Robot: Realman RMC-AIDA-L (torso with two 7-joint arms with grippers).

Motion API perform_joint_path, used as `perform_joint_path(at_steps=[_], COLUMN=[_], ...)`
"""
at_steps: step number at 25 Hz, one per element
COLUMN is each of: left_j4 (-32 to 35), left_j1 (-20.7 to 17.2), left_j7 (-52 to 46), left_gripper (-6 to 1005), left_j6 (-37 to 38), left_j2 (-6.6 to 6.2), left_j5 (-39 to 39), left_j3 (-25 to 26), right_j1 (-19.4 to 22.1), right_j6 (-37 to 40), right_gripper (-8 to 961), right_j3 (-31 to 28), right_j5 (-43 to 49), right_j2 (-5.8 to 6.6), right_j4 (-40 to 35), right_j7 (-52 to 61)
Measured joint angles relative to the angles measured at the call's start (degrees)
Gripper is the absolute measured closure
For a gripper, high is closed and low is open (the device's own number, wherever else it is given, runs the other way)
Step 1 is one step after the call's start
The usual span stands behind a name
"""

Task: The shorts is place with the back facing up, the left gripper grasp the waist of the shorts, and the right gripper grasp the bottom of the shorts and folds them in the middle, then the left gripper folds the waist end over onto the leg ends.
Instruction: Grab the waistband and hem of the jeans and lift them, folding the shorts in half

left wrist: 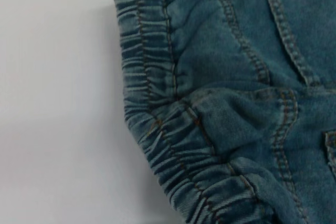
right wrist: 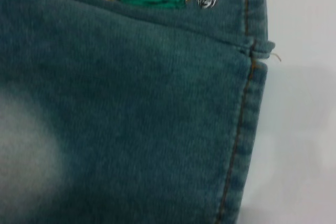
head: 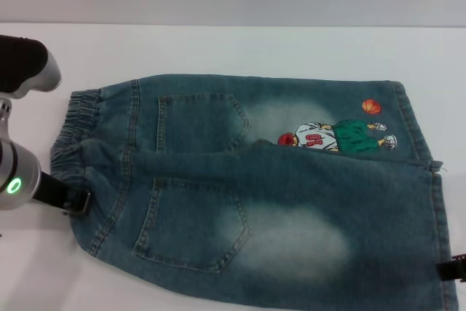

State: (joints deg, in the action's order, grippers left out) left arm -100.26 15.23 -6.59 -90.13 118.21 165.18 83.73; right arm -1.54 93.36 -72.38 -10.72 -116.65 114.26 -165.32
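The blue denim shorts [head: 291,209] lie flat on the white table with both back pockets up. The gathered waist [head: 76,125] is at the left, and it fills the left wrist view [left wrist: 152,103]. The straight leg hems [head: 437,216] are at the right. The near leg laps over the lower edge of the cartoon embroidery [head: 335,136], beside the orange ball [head: 371,106]. My left gripper [head: 76,200] touches the near corner of the waist. Only a black tip of my right gripper [head: 453,267] shows, at the near leg hem [right wrist: 247,129].
The white table [head: 218,49] runs bare behind the shorts to a pale wall. The left arm's silver body with its green light [head: 13,186] stands at the left edge, with another arm segment [head: 25,63] above it.
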Motion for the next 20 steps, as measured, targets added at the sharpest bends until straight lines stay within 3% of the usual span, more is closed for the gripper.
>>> perform_joint_path(at_steps=[8, 20], left_j4=[-1.4, -1.4], left_j1=[0.1, 0.1], left_j7=[0.0, 0.0], left_gripper=[760, 762], left_j6=[0.1, 0.4], left_j2=[0.0, 0.0], left_j5=[0.0, 0.0], left_j3=[-0.1, -0.1], right_j1=[0.0, -0.6], right_j6=[0.3, 0.7], right_gripper=[300, 302], right_j3=[1.2, 2.3], right_j5=[-0.2, -1.1], right_j2=[-0.55, -1.12], right_j4=[-0.2, -1.0], right_j7=[0.0, 0.0])
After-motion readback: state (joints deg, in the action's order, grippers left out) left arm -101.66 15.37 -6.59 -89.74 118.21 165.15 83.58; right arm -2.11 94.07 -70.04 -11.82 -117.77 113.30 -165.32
